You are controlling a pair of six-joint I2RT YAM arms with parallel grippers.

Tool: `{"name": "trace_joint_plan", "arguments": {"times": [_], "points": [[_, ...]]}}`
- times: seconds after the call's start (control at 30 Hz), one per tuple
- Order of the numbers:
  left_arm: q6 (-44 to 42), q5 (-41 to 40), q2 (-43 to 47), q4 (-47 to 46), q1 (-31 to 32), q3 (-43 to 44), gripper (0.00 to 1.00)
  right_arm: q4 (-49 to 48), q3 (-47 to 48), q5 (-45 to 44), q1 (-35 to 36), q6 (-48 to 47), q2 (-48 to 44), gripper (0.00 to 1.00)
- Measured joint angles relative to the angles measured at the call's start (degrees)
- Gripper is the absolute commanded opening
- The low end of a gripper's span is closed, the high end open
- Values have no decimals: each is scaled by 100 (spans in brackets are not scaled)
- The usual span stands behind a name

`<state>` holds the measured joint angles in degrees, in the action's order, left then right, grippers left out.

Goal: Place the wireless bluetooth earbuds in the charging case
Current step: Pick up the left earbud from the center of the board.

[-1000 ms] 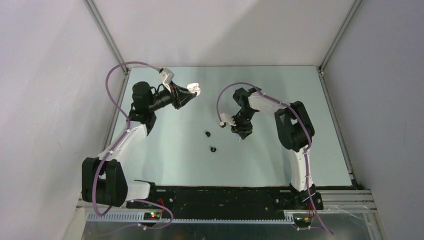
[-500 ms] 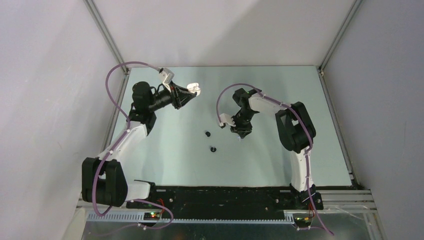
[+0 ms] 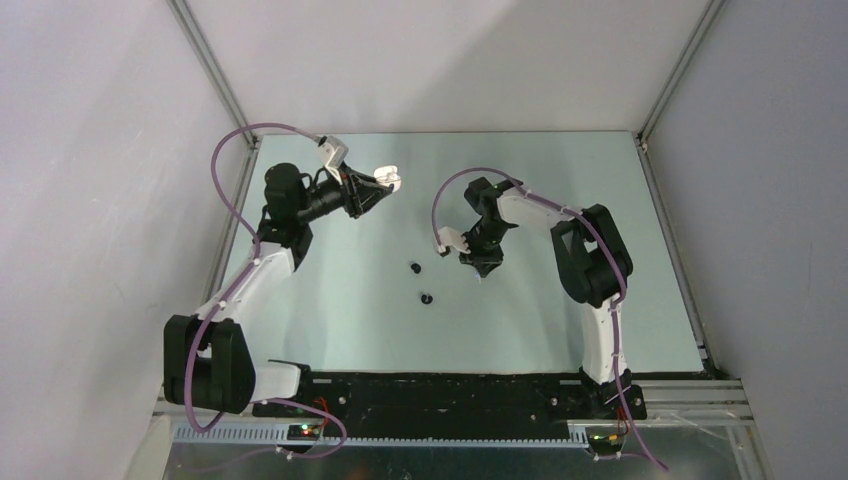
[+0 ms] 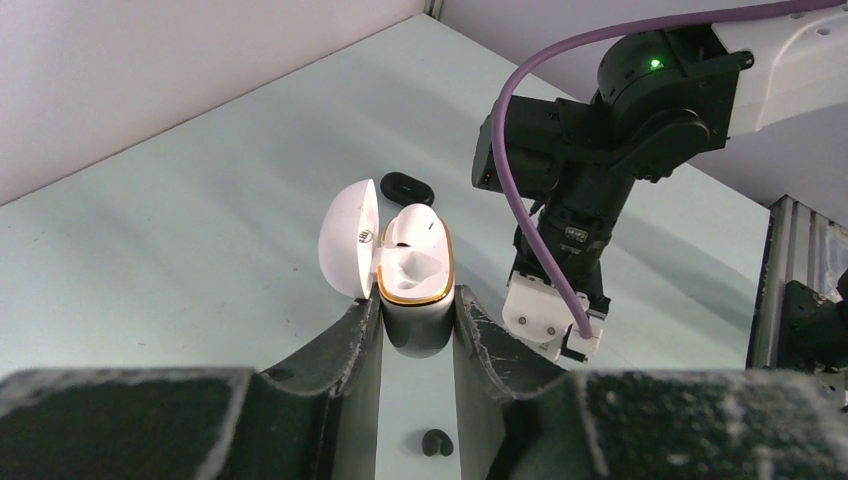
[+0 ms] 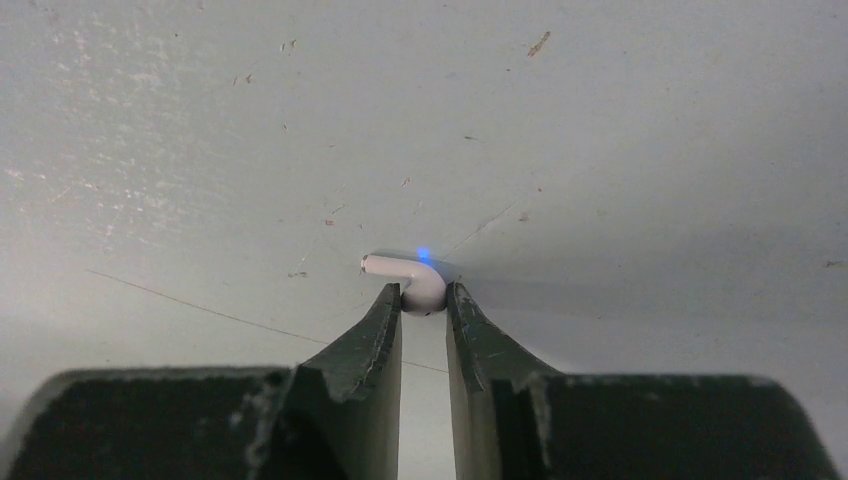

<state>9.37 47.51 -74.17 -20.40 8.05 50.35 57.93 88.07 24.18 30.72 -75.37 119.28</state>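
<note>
My left gripper (image 4: 417, 305) is shut on the open white charging case (image 4: 415, 275) and holds it above the table, lid (image 4: 349, 238) swung left. One white earbud (image 4: 410, 226) sits in the case's far slot. The case also shows in the top view (image 3: 387, 179). My right gripper (image 5: 424, 292) is shut on a second white earbud (image 5: 412, 277) with a blue light, at the table surface. The right gripper is mid-table in the top view (image 3: 481, 268). Two black earbuds (image 3: 415, 267) (image 3: 426, 298) lie loose on the table; one shows under the left fingers (image 4: 436, 442).
A black oval object (image 4: 407, 187), perhaps the other case, lies on the table beyond the white case. The right arm's wrist (image 4: 590, 180) and its white camera block (image 4: 548, 318) stand close to the right of the held case. A metal rail (image 4: 800, 260) marks the table edge.
The right wrist has shifted very slightly left. The left arm and the black earbuds have not moved.
</note>
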Motion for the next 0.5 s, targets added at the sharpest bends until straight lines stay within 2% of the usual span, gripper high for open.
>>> {"name": "trace_joint_plan", "arguments": {"times": [0.23,0.37,0.5], "points": [[-39,0,0,2,0,0,0,-295,-271,-24,-4,271,-201,0],[-37,2,-37,7,0,2,0,-586,-592,-227,-44,538,-603,0],[-50,-15,-195,131,13,101,0,-1067,-671,-649,-122,833,-1506,0]]}}
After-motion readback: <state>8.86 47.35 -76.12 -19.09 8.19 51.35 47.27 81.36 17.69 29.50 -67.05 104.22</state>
